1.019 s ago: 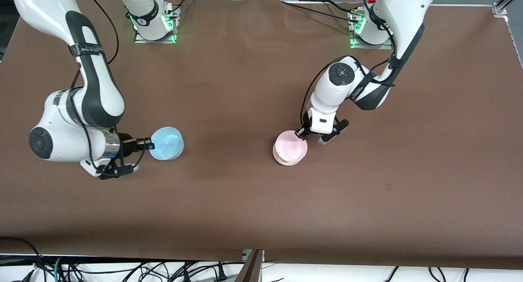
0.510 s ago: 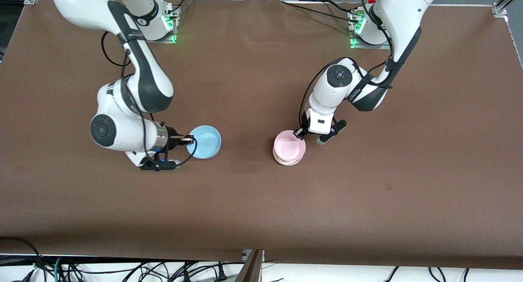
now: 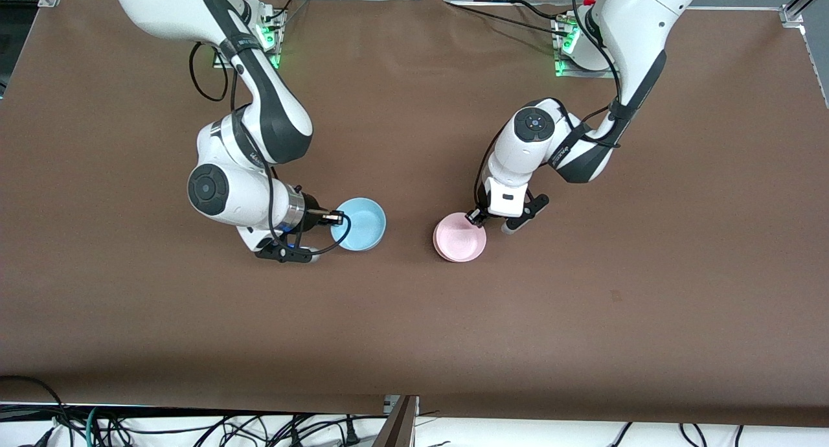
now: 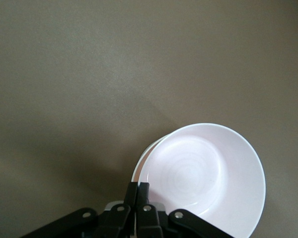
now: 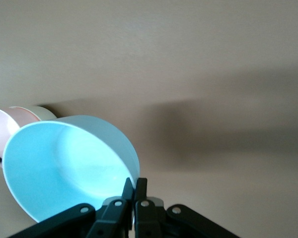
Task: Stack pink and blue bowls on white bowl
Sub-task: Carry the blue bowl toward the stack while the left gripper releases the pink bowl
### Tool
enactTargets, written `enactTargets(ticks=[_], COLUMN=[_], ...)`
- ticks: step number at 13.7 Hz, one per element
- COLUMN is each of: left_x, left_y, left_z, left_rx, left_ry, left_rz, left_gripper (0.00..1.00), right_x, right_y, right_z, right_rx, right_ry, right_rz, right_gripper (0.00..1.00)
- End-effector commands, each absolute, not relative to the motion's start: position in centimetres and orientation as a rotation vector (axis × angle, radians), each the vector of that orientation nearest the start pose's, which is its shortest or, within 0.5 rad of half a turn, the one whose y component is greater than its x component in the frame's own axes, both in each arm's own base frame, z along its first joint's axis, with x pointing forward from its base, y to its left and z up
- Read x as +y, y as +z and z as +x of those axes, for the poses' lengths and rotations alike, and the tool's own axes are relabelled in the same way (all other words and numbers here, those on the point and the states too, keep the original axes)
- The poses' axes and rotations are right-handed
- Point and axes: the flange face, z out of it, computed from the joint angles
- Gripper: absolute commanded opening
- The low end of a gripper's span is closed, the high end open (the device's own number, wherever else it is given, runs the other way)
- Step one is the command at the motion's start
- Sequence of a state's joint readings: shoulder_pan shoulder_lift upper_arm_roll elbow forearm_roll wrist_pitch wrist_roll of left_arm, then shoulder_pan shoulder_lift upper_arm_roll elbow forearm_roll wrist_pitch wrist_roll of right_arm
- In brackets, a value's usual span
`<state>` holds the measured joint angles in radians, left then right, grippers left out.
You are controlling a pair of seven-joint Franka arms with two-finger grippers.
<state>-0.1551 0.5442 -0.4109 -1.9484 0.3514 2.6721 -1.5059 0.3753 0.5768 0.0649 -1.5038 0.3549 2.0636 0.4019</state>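
The pink bowl (image 3: 460, 238) sits nested in the white bowl (image 5: 39, 113), which is almost hidden under it in the front view. My left gripper (image 3: 479, 217) is shut on the pink bowl's rim (image 4: 198, 168) at the edge toward the robots' bases. My right gripper (image 3: 335, 218) is shut on the rim of the blue bowl (image 3: 359, 223) and holds it well above the table, beside the stack toward the right arm's end. The blue bowl (image 5: 59, 168) is slightly tilted, with the pink bowl (image 5: 0, 130) showing past it.
The brown table cover (image 3: 583, 317) is bare around the bowls. The arms' bases (image 3: 246, 42) stand along the edge farthest from the front camera. Cables lie past the table's near edge.
My right arm has carried the blue bowl from the right arm's end toward the stack. The pink bowl has settled lower into the white bowl, with my left gripper still on its rim.
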Motion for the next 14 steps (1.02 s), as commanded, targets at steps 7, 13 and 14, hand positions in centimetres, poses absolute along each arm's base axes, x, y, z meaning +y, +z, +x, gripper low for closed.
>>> enactTargets(ticks=[7,13,14], left_x=[-33.7,-25.0,-22.7], left_y=[26.7,36.6,37.9], left_z=[57.5,67.0,68.1], left_rx=[-1.217,-1.122,-1.095], left_ry=[-0.301,-0.35,-0.327], left_rz=[-3.142,-3.064,-3.068], left_gripper=[0.36,0.35,0.34], right_x=[37.0,43.3,44.4], right_y=[32.4,29.7,29.2], right_z=[61.8,59.6,59.2], right_rx=[0.35,0.451,0.472], right_ry=[0.158,0.038,0.011], right_rz=[-2.769,-2.712,-2.694], right_gripper=[0.0,0.0,0.0])
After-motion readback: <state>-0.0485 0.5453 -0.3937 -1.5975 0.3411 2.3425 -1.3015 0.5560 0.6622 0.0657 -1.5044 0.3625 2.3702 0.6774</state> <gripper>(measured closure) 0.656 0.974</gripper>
